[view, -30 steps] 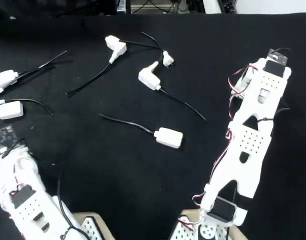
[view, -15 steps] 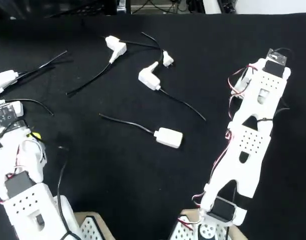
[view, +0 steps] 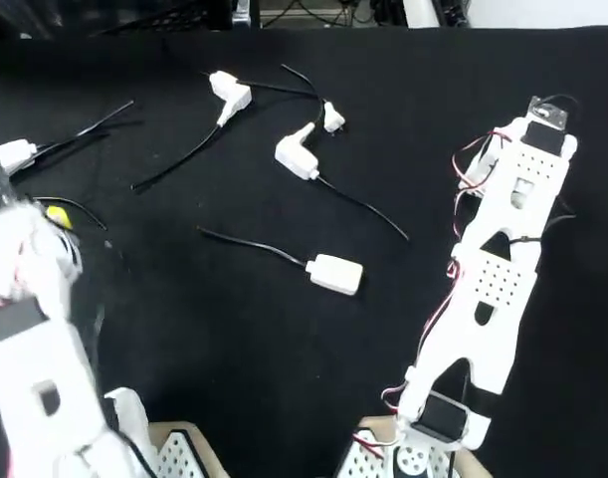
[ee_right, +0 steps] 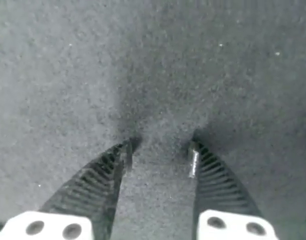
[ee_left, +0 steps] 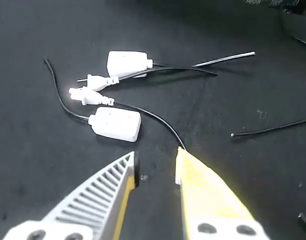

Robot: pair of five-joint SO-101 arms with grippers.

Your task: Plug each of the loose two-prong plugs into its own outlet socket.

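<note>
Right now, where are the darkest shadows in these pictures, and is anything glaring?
Right wrist view: two dark shadow patches lie on the black table just past the tips of the right claw. Left wrist view: soft, even light; the white socket box throws hardly any shadow. High view: no glare on the table; the white right arm stands out brightest.

no legible text, no labels, numbers or signs to be read anywhere
</note>
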